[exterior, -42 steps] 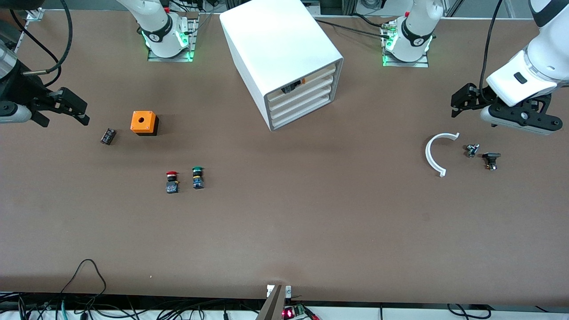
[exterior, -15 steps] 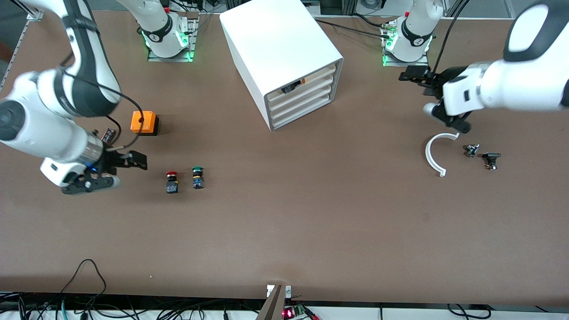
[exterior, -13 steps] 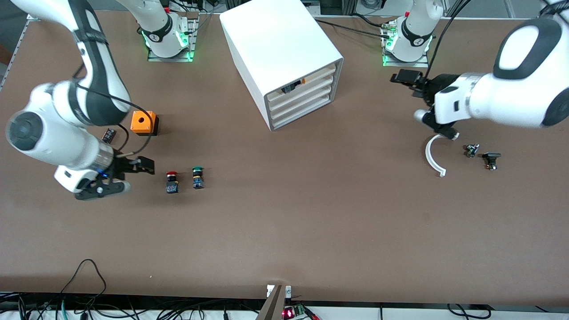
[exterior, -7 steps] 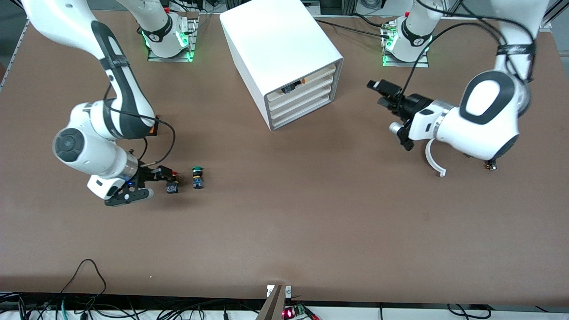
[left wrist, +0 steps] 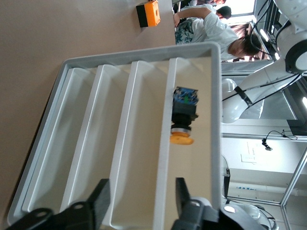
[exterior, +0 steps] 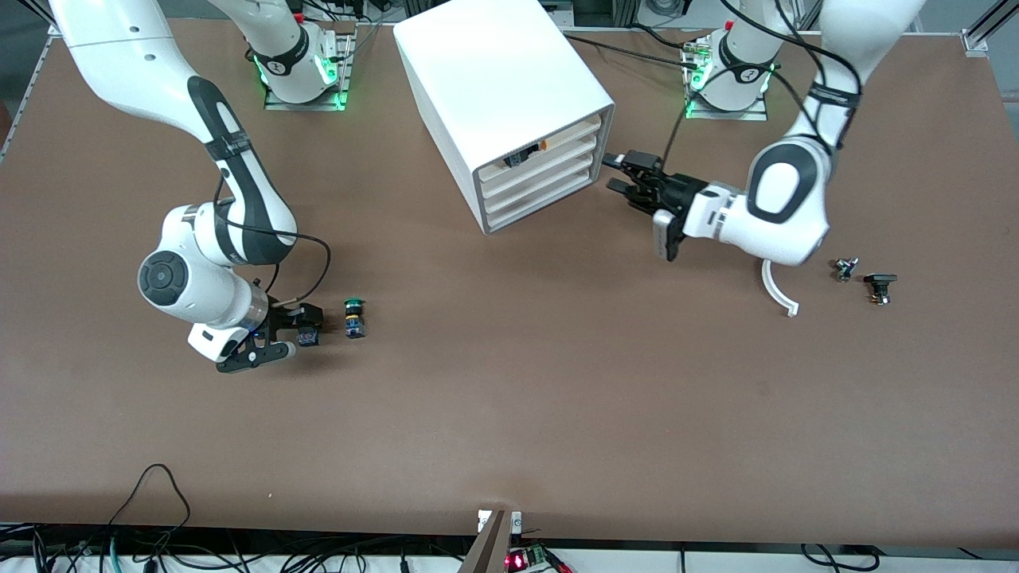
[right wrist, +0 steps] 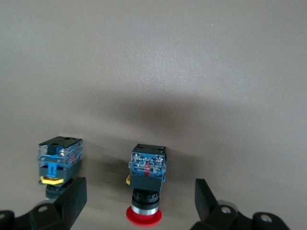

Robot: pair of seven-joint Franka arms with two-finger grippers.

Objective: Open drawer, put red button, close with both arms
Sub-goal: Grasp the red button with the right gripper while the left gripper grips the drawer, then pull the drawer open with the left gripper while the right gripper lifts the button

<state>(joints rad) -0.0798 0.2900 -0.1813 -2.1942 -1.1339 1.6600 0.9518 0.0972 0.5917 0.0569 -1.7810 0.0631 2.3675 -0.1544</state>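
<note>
The right pincer (exterior: pixel 306 318) sits low over the bench (exterior: pixel 509 414), its jaws spread wide with one finger either side of the red button (right wrist: pixel 147 184) and not touching it. The red button stands on the bench toward the right arm's end, and just beside it, on the side toward the cabinet, stands a like switch with a green cap (exterior: pixel 354 317).

The left pincer (exterior: pixel 625 173) hangs just in front of the white cabinet (exterior: pixel 509 103), level with its stacked drawer fronts. Its jaws stand partly open and hold nothing. The drawer (left wrist: pixel 144 139), second from the top, is still shut. The top drawer holds a black-and-orange item (left wrist: pixel 183 116).

An orange box (left wrist: pixel 147 13) shows in the left wrist view. Toward the left arm's end of the bench lie a curved white piece (exterior: pixel 776 290) and two small dark parts (exterior: pixel 864 278). The bench is plain brown, with loose cables (exterior: pixel 159 541) along the edge nearest the front camera.
</note>
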